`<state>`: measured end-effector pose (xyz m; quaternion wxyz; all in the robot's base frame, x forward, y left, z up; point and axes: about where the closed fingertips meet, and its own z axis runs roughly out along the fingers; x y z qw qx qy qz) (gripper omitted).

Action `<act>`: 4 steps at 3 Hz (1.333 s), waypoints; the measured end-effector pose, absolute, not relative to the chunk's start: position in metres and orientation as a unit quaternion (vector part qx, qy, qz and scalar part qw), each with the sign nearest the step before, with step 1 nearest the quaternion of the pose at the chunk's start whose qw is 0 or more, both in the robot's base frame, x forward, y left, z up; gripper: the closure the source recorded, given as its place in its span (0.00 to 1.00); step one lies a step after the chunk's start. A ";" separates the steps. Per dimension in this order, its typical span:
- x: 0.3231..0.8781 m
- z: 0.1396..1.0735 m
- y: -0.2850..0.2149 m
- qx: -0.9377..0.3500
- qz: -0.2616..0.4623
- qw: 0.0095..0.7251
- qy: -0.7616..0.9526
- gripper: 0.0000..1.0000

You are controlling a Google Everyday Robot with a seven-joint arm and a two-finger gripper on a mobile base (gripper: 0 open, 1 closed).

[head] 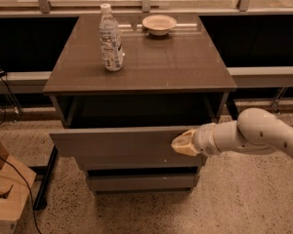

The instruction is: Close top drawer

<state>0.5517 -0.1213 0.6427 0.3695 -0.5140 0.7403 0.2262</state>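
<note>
- Gripper [184, 143] is at centre-right of frame, tip against the right part of the top drawer [119, 147] front panel. Can't tell if it's spread or closed.
- Top drawer sits mid-frame, pulled well out of the cabinet [58, 106], dark cavity showing above the panel.
- Step in hand looks like the push-in. Contact is off-centre, so drive straight toward the cabinet, parallel to the slides. Any sideways component risks racking the drawer.
- The panel has no handle, so press flat and low-speed until flush.
- Cabinet top [151, 67]: water bottle [111, 38] upper left, bowl [159, 24] at top centre. A hard slam could tip the bottle.
- Lower drawer front [141, 182] is below, shut.
- Speckled floor [244, 199], and a cardboard box [7, 199] at lower left, well apart.
</note>
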 end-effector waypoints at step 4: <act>0.551 0.641 -0.116 -0.516 0.230 0.368 0.739 0.00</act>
